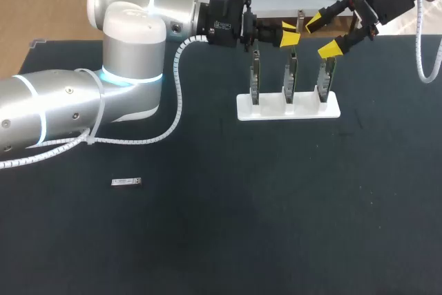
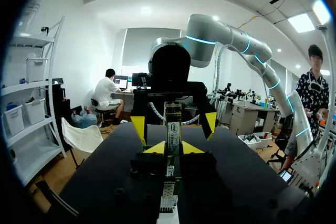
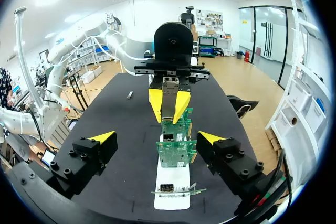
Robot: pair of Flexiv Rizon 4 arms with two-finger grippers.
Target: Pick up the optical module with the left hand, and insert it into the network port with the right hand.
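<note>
Grips the optical module (image 3: pixel 169 98) in the left gripper (image 1: pixel 289 34) at the frame's upper middle, just above three upright network cards (image 1: pixel 290 77) in a white holder (image 1: pixel 269 110). Aims its long axis up and down, with the spread-fingered right gripper (image 1: pixel 322 34) close by. Shows a second silver module (image 1: pixel 127 182) flat at lower left, lengthwise across.

Matte black table (image 1: pixel 228 246) fills most of head view; top plain, faint pale specks; stepped notch at far-left corner. Light diffuse, overhead; soft shadows on top. Left wrist view: table (image 2: pixel 100 177) seen lengthwise, side edges straight. Right wrist view: table (image 3: pixel 123 145) likewise, dull sheen toward far end.
</note>
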